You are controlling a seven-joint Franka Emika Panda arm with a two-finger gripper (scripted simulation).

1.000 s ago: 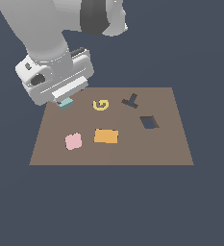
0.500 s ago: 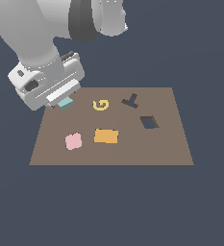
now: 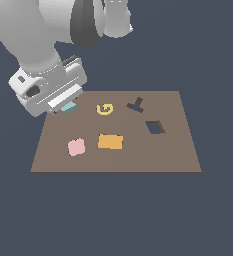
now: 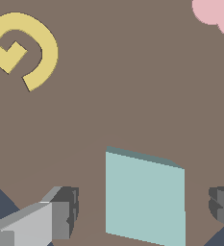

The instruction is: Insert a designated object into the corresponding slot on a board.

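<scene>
The pale teal square block [image 3: 68,107] lies flat on the brown board [image 3: 178,150] near its far corner at the exterior view's left, mostly hidden under my hand. My gripper [image 3: 63,103] hangs just over it. In the wrist view the block [image 4: 144,197] sits between my two fingers [image 4: 63,211] with a gap on each side, so my gripper [image 4: 144,209] is open and not touching it. The dark diamond-like slot [image 3: 155,127] is on the board toward the exterior view's right, empty.
On the board are a yellow G-shaped piece [image 3: 104,109], also in the wrist view [image 4: 24,50], a pink rounded square [image 3: 76,147], an orange rectangle [image 3: 110,141] and a dark T-shaped cutout [image 3: 135,105]. The board's edge lies close to the block.
My hand has shifted slightly toward the exterior view's left and a little lower over the teal block. The block and the other pieces have not moved.
</scene>
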